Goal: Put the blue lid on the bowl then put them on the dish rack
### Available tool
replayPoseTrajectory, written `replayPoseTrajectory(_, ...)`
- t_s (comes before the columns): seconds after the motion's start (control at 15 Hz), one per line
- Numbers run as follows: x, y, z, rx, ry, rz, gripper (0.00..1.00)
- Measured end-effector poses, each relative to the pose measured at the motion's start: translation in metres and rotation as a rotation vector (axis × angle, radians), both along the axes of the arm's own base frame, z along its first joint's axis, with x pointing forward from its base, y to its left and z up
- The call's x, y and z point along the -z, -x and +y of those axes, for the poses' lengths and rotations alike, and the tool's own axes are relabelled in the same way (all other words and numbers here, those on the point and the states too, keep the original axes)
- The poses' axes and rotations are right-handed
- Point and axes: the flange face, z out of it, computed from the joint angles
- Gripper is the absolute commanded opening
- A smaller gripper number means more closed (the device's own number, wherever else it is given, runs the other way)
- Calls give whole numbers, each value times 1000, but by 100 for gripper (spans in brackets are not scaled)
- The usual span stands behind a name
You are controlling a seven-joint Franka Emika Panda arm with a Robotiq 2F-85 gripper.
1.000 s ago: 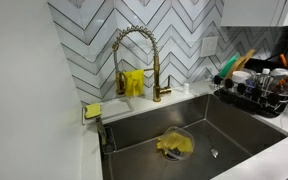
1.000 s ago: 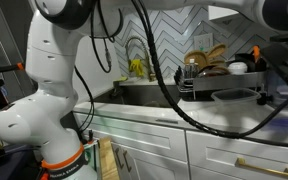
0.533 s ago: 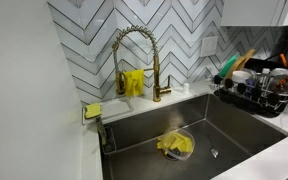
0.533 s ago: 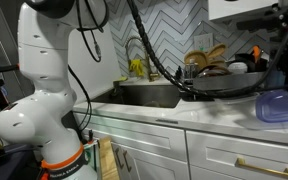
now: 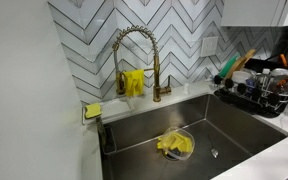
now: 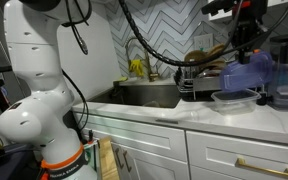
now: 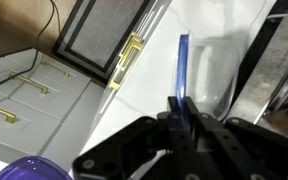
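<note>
The blue lid (image 6: 250, 72) is held in the gripper (image 6: 247, 48), whose jaws are closed narrowly on its rim. In the wrist view the lid (image 7: 182, 62) is seen edge-on as a thin blue strip running straight out from between the fingers of the gripper (image 7: 182, 108), so its plane is judged to lie in line with the fingers rather than flat. In an exterior view the lid hangs below the gripper with its broad face turned toward the camera, blurred. The clear bowl (image 6: 234, 98) stands on the white counter (image 6: 174, 112) just beneath it and slightly toward the sink side. Whether the lid's lower edge touches the bowl's rim cannot be told. The coming move is judged to turn on this relation: the lid must be tipped from upright to level and centred over the bowl's mouth before it is lowered. The dish rack (image 6: 206, 68) stands just behind the bowl, loaded with dishes, and is seen at the sink's far end in an exterior view (image 5: 256, 98). Neither placement is yet made.
</note>
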Motion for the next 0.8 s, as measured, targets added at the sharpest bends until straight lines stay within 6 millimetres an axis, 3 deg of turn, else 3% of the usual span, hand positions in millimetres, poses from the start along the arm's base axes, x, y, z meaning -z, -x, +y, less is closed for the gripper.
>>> replayPoseTrajectory(0.27, 13, 2, 28, -41, -28, 27, 2)
replayPoseTrajectory(0.53, 35, -1, 35, -64, -76, 8, 2)
replayPoseTrajectory(0.8, 43, -10, 36, -77, -112, -62, 2)
